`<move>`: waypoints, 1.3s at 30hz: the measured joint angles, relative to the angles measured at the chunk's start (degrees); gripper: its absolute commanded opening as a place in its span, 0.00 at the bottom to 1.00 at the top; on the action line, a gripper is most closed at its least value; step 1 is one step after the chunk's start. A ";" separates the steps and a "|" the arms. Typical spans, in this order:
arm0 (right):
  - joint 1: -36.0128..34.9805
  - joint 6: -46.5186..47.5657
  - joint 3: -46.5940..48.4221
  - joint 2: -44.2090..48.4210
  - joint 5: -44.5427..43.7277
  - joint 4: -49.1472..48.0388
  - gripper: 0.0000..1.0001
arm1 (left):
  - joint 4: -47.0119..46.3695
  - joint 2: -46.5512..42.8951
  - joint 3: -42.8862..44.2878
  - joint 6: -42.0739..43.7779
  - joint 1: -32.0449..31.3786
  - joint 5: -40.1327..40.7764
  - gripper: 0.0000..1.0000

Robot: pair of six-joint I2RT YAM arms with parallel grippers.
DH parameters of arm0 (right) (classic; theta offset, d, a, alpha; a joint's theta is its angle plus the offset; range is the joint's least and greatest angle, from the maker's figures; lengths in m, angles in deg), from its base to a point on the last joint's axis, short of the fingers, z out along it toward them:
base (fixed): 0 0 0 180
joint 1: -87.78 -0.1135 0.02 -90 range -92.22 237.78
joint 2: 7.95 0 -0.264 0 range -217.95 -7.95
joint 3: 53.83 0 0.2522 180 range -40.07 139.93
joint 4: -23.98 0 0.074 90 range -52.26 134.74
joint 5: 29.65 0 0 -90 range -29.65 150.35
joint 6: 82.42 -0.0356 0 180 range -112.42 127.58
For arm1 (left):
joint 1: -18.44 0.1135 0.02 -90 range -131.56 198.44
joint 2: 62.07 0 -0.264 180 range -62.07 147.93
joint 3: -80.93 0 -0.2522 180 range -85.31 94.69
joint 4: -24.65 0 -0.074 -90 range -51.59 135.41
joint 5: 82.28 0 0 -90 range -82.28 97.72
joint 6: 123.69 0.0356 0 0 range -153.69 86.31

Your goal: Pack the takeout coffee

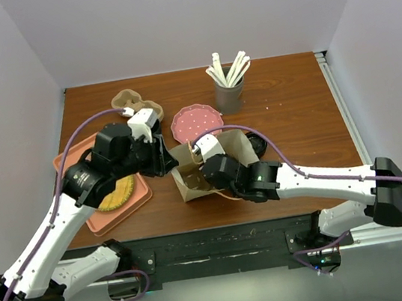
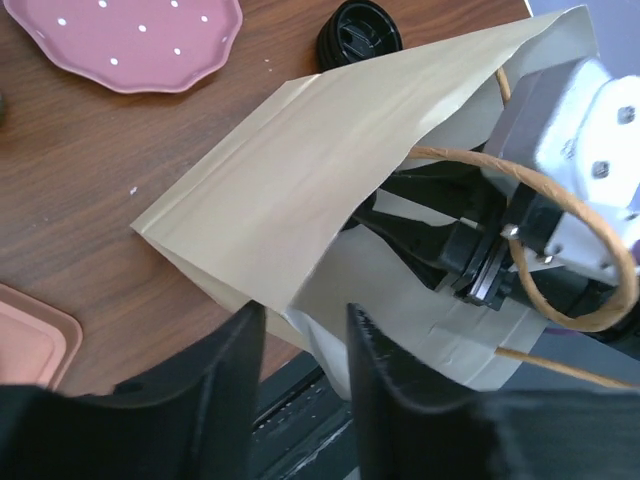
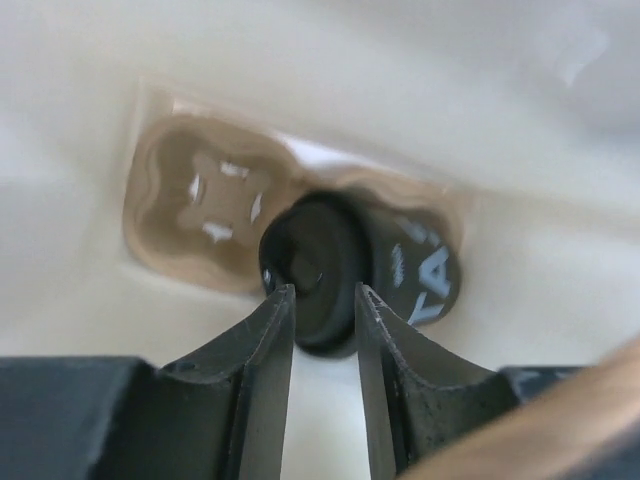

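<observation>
A brown paper bag point(image 1: 188, 185) stands open at the table's middle; it also shows in the left wrist view point(image 2: 300, 170). My left gripper point(image 1: 166, 158) point(image 2: 305, 345) is open, with the bag's rim between its jaws. My right gripper point(image 3: 322, 300) reaches inside the bag, and its fingers are hidden in the top view. It is open, with its jaws just over the black lid point(image 3: 310, 262) of a dark coffee cup point(image 3: 420, 272). The cup sits in a cardboard carrier point(image 3: 195, 205) on the bag's floor.
A pink dotted plate point(image 1: 196, 121) and a grey cup of white sticks point(image 1: 228, 89) stand behind the bag. A loose black lid point(image 1: 255, 144) lies to its right. A second cardboard carrier point(image 1: 129, 100) is at the back left. A pink tray point(image 1: 74, 162) lies under my left arm.
</observation>
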 measured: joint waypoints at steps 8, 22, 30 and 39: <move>0.00 -0.13 -5.11 1.66 3.61 -1.60 0.40 | 2.32 3.02 6.91 7.96 0.00 0.59 0.60; 0.02 0.70 -5.95 3.45 5.46 -5.42 0.43 | 1.75 10.34 10.19 23.56 0.00 -13.92 0.35; 0.04 0.57 -7.17 6.60 6.32 -5.55 0.69 | 1.05 11.19 10.16 27.08 -0.02 -10.27 0.00; 0.09 0.00 -7.17 9.44 7.30 -5.22 0.77 | -0.87 6.62 9.97 30.93 -5.22 3.17 0.00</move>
